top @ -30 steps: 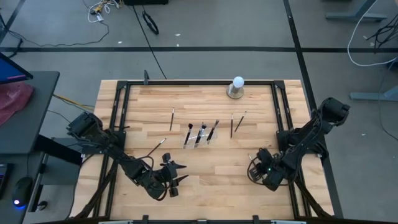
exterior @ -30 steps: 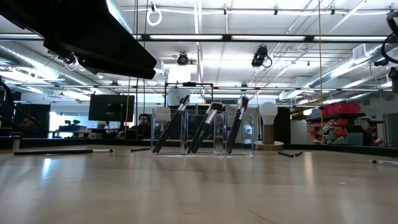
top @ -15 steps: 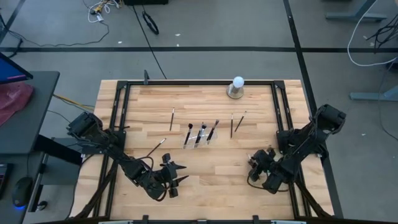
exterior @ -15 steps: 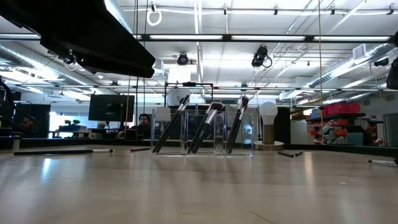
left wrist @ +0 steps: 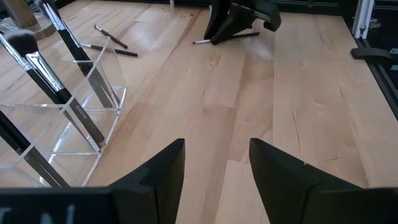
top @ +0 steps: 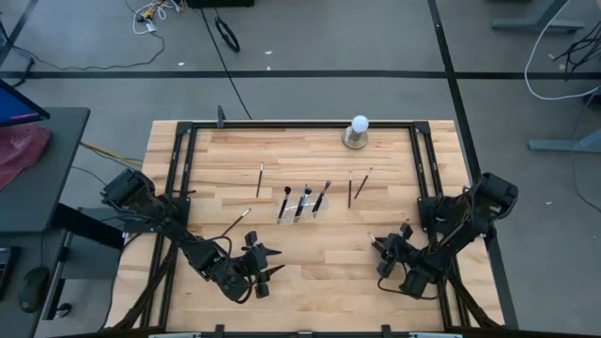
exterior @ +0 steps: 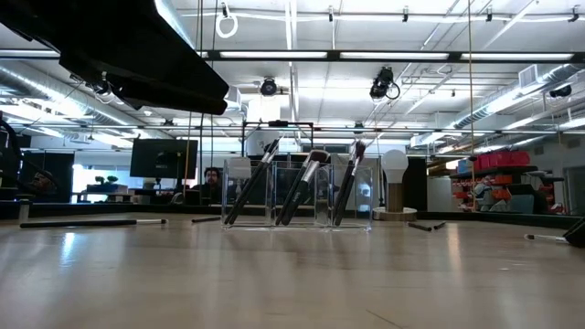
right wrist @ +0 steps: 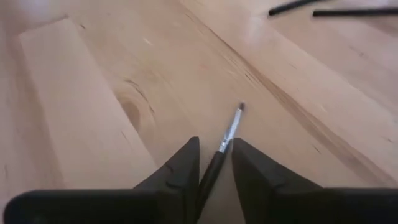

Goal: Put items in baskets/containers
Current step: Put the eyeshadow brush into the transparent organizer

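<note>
My right gripper (top: pixel 377 244) sits low over the table's near right part and is closing on a thin dark brush (right wrist: pixel 229 132) with a silvery ferrule. The low view shows that brush (exterior: pixel 546 238) lying almost level near the table. The clear holder (top: pixel 300 208) stands mid-table with three brushes leaning in its compartments (exterior: pixel 297 187). Several loose brushes lie flat on the wood, two left of the holder (top: pixel 260 178) (top: pixel 236 222) and two right of it (top: pixel 349 188). My left gripper (top: pixel 260 264) is open near the near edge, touching nothing. My right gripper has the brush's dark handle (right wrist: pixel 214 167) between its two fingers, which lie along it. The ferrule and small tip (right wrist: pixel 240 108) stick out ahead of the fingertips. The brush is about level; whether it rests on the wood I cannot tell.
A white ball on a grey base (top: pixel 357 131) stands at the far edge. A black frame (top: pixel 282 125) runs round the tabletop. Bare wood lies between the two grippers (top: pixel 319 258) and in front of the holder. People and screens show in the room beyond.
My right gripper has stayed near table height and shifted a little toward the table's left. The brush has moved the same way with it. The left arm and the holder have stayed put.
</note>
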Available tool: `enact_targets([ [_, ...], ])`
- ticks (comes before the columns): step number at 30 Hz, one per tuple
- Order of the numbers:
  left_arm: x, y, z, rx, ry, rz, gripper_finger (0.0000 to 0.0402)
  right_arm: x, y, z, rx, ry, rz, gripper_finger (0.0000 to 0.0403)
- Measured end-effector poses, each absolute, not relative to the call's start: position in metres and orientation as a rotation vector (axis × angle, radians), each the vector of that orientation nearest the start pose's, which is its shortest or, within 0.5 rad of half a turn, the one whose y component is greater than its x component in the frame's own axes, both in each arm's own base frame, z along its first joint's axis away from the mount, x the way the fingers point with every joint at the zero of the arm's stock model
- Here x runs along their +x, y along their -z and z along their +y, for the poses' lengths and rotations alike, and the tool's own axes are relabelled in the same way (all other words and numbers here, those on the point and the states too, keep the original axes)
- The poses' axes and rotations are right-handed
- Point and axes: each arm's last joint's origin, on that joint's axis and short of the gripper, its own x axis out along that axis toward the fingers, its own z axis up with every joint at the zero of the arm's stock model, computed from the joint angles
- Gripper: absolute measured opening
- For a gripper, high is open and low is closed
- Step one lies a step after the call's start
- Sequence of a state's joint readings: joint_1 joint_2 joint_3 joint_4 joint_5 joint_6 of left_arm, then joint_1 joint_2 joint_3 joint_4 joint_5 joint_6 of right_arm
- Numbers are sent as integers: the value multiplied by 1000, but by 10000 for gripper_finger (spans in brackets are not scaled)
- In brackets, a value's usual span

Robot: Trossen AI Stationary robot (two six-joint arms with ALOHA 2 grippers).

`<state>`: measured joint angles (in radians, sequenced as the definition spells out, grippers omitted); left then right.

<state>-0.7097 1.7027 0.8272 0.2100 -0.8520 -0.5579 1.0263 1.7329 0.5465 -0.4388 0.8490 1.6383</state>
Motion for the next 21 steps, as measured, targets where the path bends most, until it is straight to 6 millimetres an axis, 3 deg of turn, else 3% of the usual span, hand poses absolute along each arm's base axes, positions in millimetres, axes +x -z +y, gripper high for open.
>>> enact_targets([
  [6, 262, -162, -196, -78, -260, 413, 186, 122, -57, 168, 114, 549, 616, 82],
  [12, 261, -162, -196, -84, -260, 412, 186, 117, -46, 169, 81, 544, 536, 13],
  [21, 262, -162, -196, -49, -252, 414, 186, 128, -61, 183, 228, 550, 478, 7],
])
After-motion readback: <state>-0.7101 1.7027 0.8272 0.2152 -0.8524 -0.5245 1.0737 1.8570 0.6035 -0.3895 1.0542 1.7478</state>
